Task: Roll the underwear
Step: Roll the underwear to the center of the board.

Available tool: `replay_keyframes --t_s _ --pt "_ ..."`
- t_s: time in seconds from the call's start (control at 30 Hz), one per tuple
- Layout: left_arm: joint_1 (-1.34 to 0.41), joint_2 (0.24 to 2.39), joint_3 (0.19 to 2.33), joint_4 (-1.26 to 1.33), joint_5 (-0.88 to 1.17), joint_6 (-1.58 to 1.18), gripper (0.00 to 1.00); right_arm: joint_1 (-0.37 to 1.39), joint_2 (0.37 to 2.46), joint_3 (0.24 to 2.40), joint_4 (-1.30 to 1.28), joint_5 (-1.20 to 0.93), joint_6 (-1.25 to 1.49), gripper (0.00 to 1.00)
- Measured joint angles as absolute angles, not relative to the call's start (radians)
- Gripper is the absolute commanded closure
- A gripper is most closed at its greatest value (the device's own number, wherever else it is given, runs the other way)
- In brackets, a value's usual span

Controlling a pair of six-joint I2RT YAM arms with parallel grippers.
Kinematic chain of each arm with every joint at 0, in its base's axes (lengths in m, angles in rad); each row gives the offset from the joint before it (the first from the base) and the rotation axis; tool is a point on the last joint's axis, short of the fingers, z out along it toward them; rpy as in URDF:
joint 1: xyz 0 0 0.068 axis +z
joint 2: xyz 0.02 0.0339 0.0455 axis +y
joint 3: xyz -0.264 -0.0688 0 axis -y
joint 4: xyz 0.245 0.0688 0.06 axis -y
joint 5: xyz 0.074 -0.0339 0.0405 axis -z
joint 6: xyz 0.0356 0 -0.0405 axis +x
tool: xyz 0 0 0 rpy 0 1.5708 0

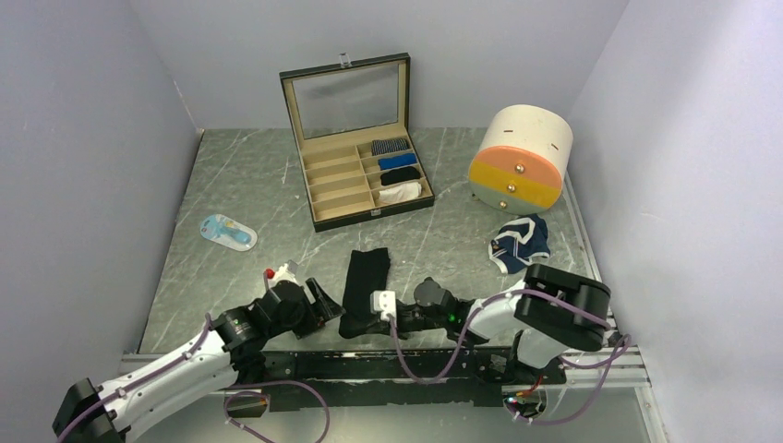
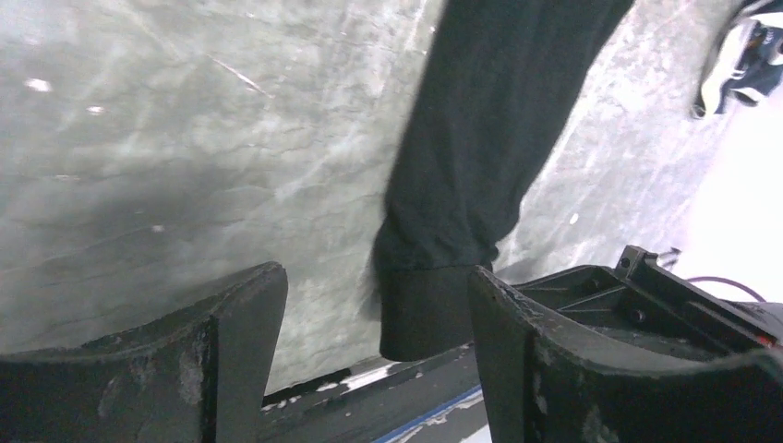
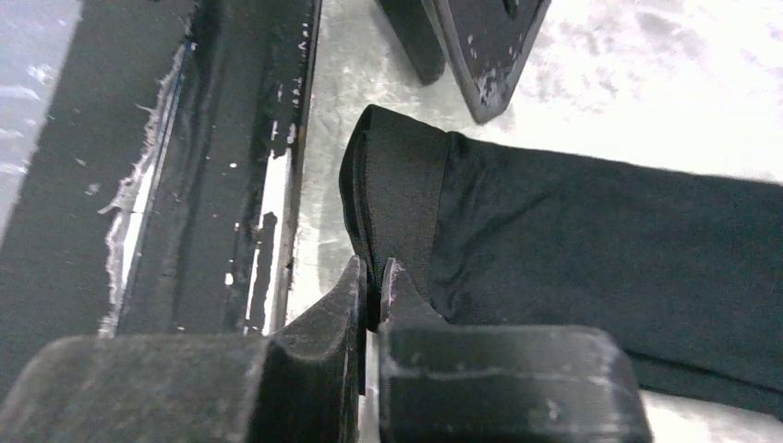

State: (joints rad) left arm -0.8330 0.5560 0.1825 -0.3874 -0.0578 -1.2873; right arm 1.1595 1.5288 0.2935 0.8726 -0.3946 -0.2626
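The black underwear (image 1: 366,277) lies folded into a long strip on the table, its near end at the front edge. My right gripper (image 1: 369,320) is shut on that near end; in the right wrist view the jaws pinch the edge of the folded waistband (image 3: 397,198). My left gripper (image 1: 326,297) stands open just left of the strip. In the left wrist view the cloth's end (image 2: 429,314) sits between the two fingers (image 2: 242,337), close to the right one and not pinched. The navy blue underwear with white trim (image 1: 520,243) lies crumpled at the right.
An open organiser box (image 1: 355,175) with its lid raised stands at the back, with rolled cloth bundles in its right compartments. A round drawer unit (image 1: 519,157) stands back right. A small blue and white packet (image 1: 228,231) lies at the left. The table's metal rail (image 1: 388,362) runs under both grippers.
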Motion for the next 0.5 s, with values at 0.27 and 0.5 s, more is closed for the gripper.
replay_keyframes --t_s 0.27,0.5 --pt "-0.833 0.48 0.227 -0.535 -0.134 -1.209 0.21 1.07 1.682 0.291 1.091 -0.54 0.154 1.0" --pt "-0.833 0.42 0.228 -0.552 -0.15 -1.161 0.21 0.973 1.844 0.231 1.406 -0.594 0.514 0.96"
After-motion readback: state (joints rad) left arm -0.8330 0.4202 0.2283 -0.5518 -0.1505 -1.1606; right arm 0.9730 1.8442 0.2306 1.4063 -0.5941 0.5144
